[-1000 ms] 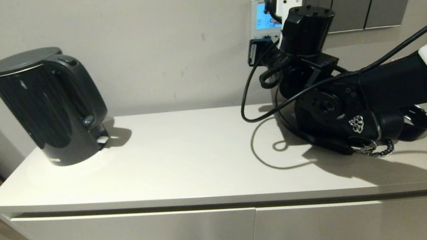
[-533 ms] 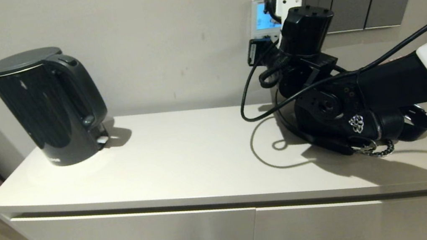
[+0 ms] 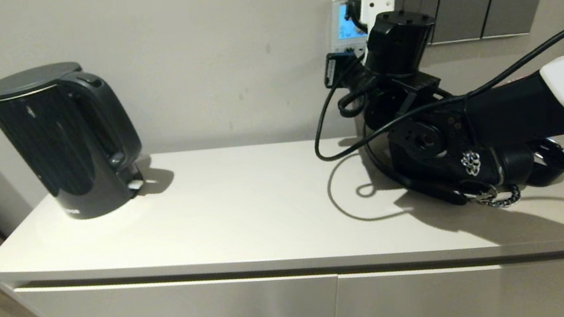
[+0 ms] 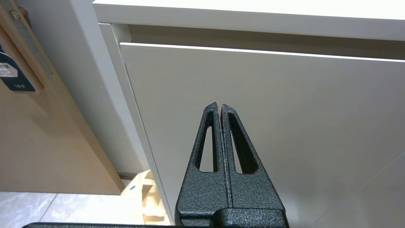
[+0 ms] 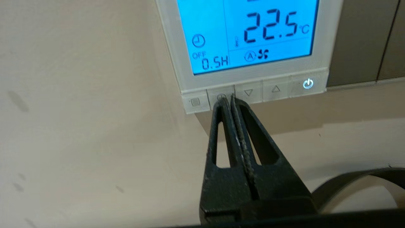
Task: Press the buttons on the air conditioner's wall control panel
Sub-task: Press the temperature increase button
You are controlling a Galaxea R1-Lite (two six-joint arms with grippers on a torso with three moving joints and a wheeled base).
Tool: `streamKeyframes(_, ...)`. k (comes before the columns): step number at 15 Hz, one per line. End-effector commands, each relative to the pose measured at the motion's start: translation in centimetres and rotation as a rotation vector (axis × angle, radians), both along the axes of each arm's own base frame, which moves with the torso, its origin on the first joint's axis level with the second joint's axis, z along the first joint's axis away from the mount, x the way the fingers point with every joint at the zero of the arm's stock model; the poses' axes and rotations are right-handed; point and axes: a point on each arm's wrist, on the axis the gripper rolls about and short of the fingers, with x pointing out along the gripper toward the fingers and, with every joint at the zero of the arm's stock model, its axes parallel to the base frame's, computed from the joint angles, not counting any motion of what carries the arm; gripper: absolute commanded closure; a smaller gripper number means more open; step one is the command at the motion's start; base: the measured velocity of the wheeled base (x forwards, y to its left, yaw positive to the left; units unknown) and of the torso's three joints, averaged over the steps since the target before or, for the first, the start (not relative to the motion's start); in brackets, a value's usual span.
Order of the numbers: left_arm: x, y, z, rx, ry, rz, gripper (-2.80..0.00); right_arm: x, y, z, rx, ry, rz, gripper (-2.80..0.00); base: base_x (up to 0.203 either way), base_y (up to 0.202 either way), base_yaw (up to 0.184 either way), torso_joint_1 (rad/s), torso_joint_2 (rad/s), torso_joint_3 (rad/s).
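Observation:
The wall control panel (image 5: 253, 79) is a white-framed thermostat with a lit blue screen showing 22.5 °C; in the head view it (image 3: 343, 23) is partly hidden behind my right wrist. The buttons (image 5: 275, 89) run along its bottom edge: menu, clock, down, up, lit power. My right gripper (image 5: 227, 98) is shut and empty, its tips at the clock button, by the seam to the down button. In the head view its fingers are hidden. My left gripper (image 4: 220, 106) is shut, parked low before the cabinet front.
A black kettle (image 3: 64, 138) stands at the left of the white cabinet top (image 3: 245, 214). Grey switch plates (image 3: 483, 11) line the wall right of the thermostat. A black cable (image 3: 334, 134) loops down beside my right arm.
My right arm has shifted slightly left along the wall; the thermostat screen stays lit.

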Motion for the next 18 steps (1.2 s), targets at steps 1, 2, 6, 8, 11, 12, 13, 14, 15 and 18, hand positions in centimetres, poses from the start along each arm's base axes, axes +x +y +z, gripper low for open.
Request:
streamKeyframes(1,0.0,0.0,0.0,0.000,0.002,0.000,0.00,0.4,0.2,-0.3,0.002,0.001,-0.007,0.00,0.000,0.000,0.000,0.000,0.00,0.000)
streamKeyframes(2,0.0,0.0,0.0,0.000,0.002,0.002,0.00,0.4,0.2,-0.4,0.000,0.004,-0.007,0.00,0.000,0.000,0.000,0.000,0.00,0.000)
streamKeyframes(6,0.0,0.0,0.0,0.000,0.002,0.001,0.00,0.0,0.1,-0.1,0.005,-0.001,-0.007,0.00,0.000,0.000,0.000,0.000,0.00,0.000)
streamKeyframes(8,0.0,0.0,0.0,0.000,0.002,0.001,0.00,-0.3,0.0,0.2,0.012,-0.012,-0.005,0.00,0.000,0.000,0.000,0.000,0.00,0.000)
streamKeyframes(11,0.0,0.0,0.0,0.000,0.002,0.001,0.00,-0.7,0.0,0.5,0.015,-0.021,-0.001,0.00,0.000,0.000,0.000,0.000,0.00,0.000)
streamKeyframes(12,0.0,0.0,0.0,0.000,0.002,0.000,0.00,-1.0,0.2,0.7,0.017,-0.025,0.006,0.00,0.000,0.000,0.000,0.000,0.00,0.000)
streamKeyframes(13,0.0,0.0,0.0,0.000,0.002,0.001,0.00,-1.1,0.2,0.7,0.016,-0.022,0.008,0.00,0.000,0.000,0.000,0.000,0.00,0.000)
streamKeyframes(14,0.0,0.0,0.0,0.000,0.002,0.000,0.00,-1.4,0.5,0.6,0.013,-0.019,0.017,0.00,0.000,0.000,0.000,0.000,0.00,0.000)
streamKeyframes(15,0.0,0.0,0.0,0.000,0.002,0.001,0.00,-1.4,0.6,0.6,0.013,-0.019,0.020,0.00,0.000,0.000,0.000,0.000,0.00,0.000)
streamKeyframes(18,0.0,0.0,0.0,0.000,0.002,0.001,0.00,-1.5,1.0,0.4,0.010,-0.013,0.029,0.00,0.000,0.000,0.000,0.000,0.00,0.000)
